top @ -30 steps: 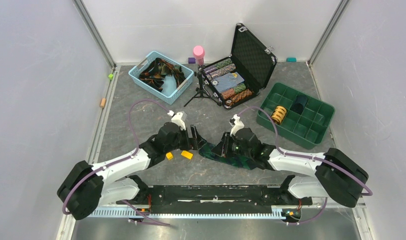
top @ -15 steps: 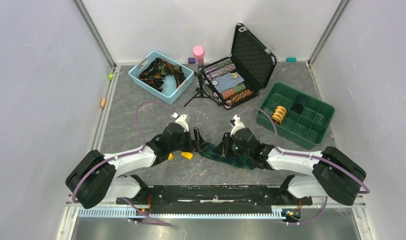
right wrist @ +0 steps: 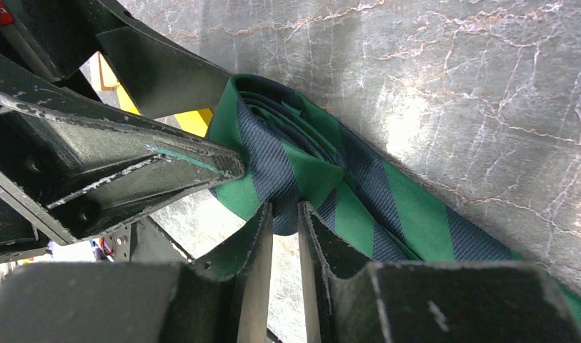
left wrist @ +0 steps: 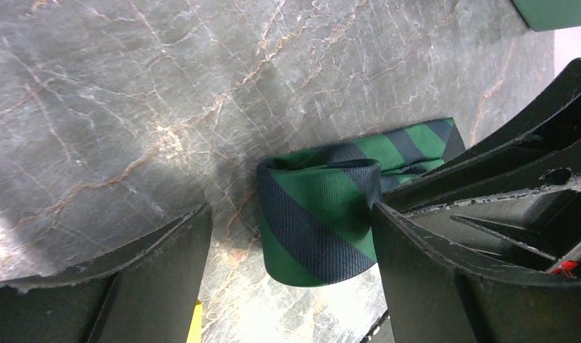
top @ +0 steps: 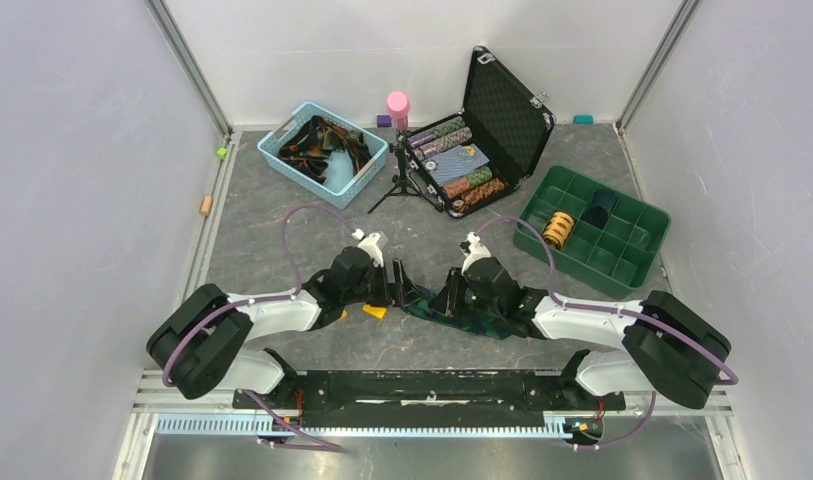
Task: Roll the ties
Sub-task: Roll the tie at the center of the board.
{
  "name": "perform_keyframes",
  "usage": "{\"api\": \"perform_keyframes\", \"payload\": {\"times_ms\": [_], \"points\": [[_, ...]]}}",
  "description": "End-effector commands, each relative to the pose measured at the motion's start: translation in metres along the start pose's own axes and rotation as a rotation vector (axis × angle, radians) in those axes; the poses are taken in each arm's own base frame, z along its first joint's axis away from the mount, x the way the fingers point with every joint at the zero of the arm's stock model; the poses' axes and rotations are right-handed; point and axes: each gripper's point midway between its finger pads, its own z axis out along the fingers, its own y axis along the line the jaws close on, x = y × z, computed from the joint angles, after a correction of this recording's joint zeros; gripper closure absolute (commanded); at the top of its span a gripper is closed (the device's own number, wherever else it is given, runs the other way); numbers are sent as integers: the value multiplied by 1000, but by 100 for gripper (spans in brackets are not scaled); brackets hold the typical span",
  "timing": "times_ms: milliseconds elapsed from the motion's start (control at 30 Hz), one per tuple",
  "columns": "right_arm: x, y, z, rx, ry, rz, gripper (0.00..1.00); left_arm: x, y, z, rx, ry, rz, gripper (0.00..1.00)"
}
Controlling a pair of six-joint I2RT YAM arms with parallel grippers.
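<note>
A green-and-navy striped tie (top: 474,318) lies on the table between my arms, and its left end is coiled into a loose roll (left wrist: 319,218). My left gripper (left wrist: 291,268) is open with its fingers (left wrist: 141,275) on either side of that roll; the right-hand finger is against the fabric. In the top view this left gripper (top: 400,287) sits just left of the roll. The right gripper (right wrist: 286,239) is shut on the roll's outer layer (right wrist: 284,189), pinching a fold of cloth, and in the top view the right gripper (top: 445,297) is at the tie's left end. More ties (top: 320,140) fill a basket.
A light blue basket (top: 282,160) stands at the back left. An open black case of chips (top: 502,115), a small tripod (top: 402,185) and a pink bottle (top: 397,104) stand at the back centre. A green divided tray (top: 632,250) holds an orange roll (top: 557,229). A yellow block (top: 375,311) lies under the left arm.
My left arm has come down, bringing its open fingers around the tie's rolled end. The right gripper has stayed on the tie and has closed slightly.
</note>
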Motion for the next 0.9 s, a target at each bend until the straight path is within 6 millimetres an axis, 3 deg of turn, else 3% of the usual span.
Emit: {"api": "perform_keyframes", "payload": {"times_ms": [0,567,867], "points": [[-11,9,3,-5,-28,-18,75,1,-16,3,98,4,-38,14],[-9,6,3,-1,-25,-19,75,21,-23,11,166,90,-107,28],[-7,4,1,0,-20,-27,75,15,-29,15,181,83,-120,46]]}}
